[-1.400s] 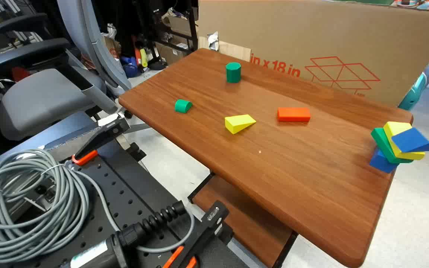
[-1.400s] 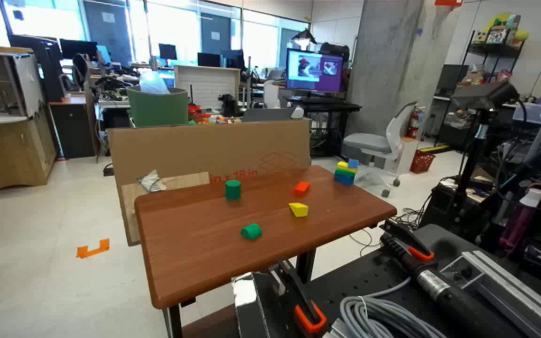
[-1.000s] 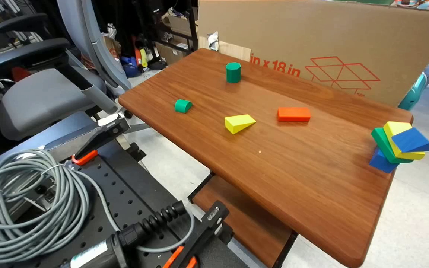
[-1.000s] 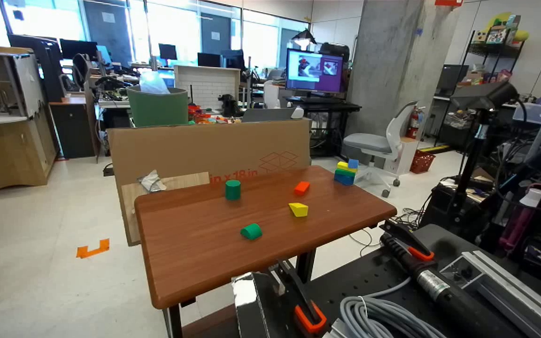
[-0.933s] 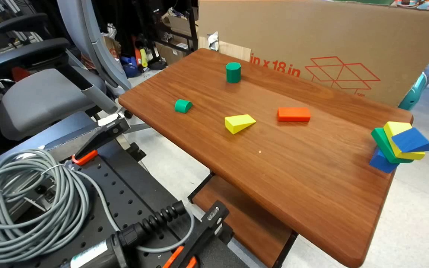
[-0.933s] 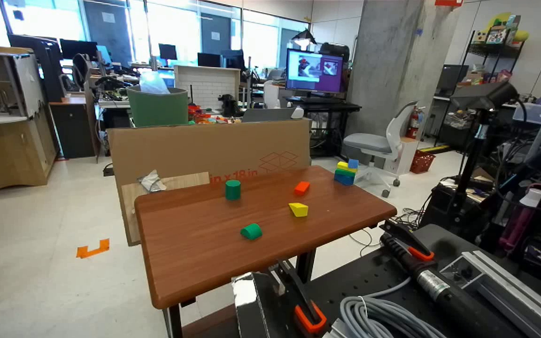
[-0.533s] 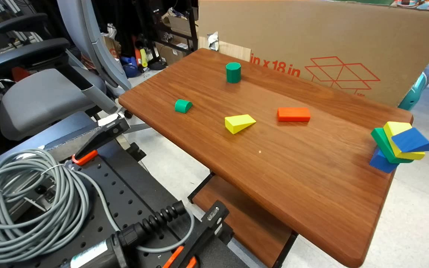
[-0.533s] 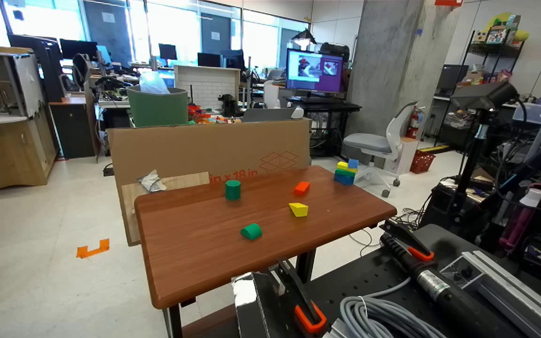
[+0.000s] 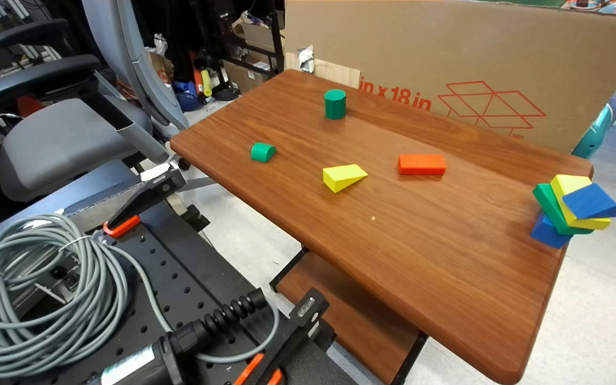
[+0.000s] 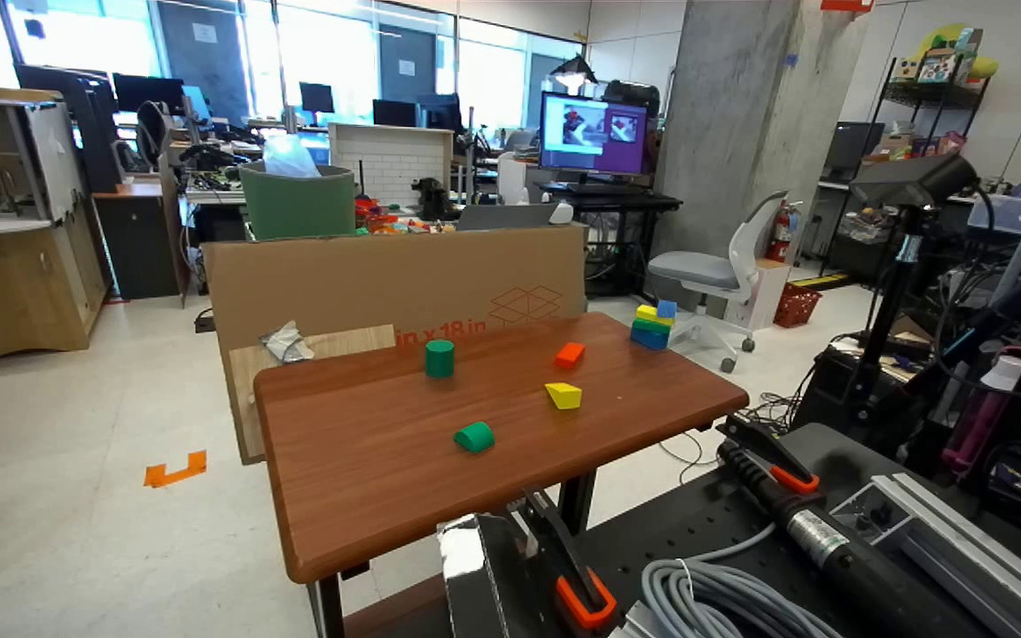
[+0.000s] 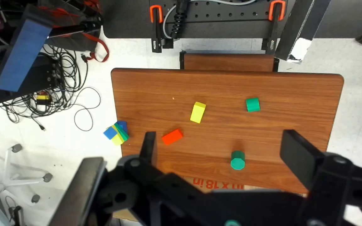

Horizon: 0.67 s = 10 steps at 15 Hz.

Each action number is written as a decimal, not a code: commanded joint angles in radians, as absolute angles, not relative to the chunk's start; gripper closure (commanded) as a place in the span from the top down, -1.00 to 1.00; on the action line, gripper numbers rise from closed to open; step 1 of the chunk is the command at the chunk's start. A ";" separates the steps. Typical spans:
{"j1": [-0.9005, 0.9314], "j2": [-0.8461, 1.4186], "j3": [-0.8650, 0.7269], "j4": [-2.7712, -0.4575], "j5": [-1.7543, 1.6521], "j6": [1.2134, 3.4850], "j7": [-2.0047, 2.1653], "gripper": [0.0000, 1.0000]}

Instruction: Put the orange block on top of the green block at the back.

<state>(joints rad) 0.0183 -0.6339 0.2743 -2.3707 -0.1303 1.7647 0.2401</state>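
Blocks [image 11: 172, 136] unmoved, the tool [image 11: 220, 141] hangs spread above the table [image 11: 294, 103].

One orange block [image 9: 422, 164], three green [image 9: 335, 105], two yellow [image 9: 341, 177], two blue [image 9: 592, 202]

smooth orange block [image 9: 422, 164], wood-grained table [image 9: 420, 256]
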 commanded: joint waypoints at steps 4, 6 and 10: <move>0.023 -0.518 0.210 -2.356 -0.072 1.894 0.324 1.00; 0.012 -0.477 0.181 -2.363 -0.043 1.974 0.351 1.00; -0.014 -0.371 0.113 -2.368 0.019 2.146 0.398 1.00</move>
<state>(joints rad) 0.0071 -0.4450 0.1550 -2.3782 -0.0347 2.0437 0.3677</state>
